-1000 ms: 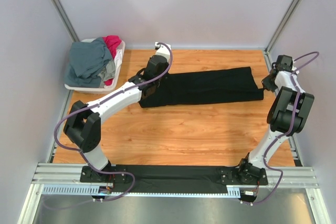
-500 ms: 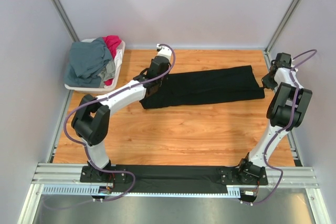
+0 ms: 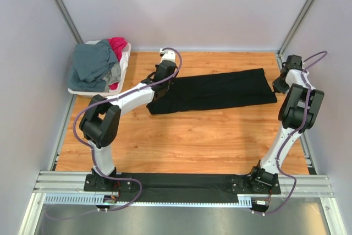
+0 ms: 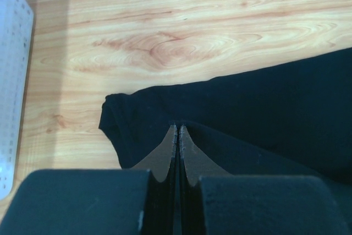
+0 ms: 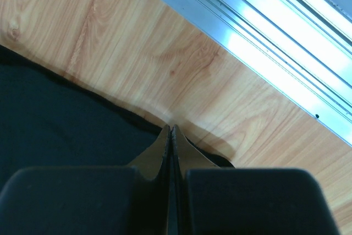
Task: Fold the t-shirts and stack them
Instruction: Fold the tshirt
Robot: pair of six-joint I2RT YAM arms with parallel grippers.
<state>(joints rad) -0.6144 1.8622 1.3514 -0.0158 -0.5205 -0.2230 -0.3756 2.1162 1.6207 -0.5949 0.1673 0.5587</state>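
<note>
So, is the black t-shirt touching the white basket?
Apart. The left wrist view shows bare table between the black t-shirt and the basket; the top view agrees.

One black t-shirt (image 3: pixel 220 91), one grey-blue t-shirt (image 3: pixel 93 64), one magenta t-shirt (image 3: pixel 117 45), one white basket (image 3: pixel 77 90), two robot arms (image 3: pixel 129 96) (image 3: pixel 300 105).

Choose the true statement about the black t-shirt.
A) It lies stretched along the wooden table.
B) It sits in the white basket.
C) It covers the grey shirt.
A: the black t-shirt lies long and flat on the table, with the left gripper at one end and the right gripper at the other.
</note>
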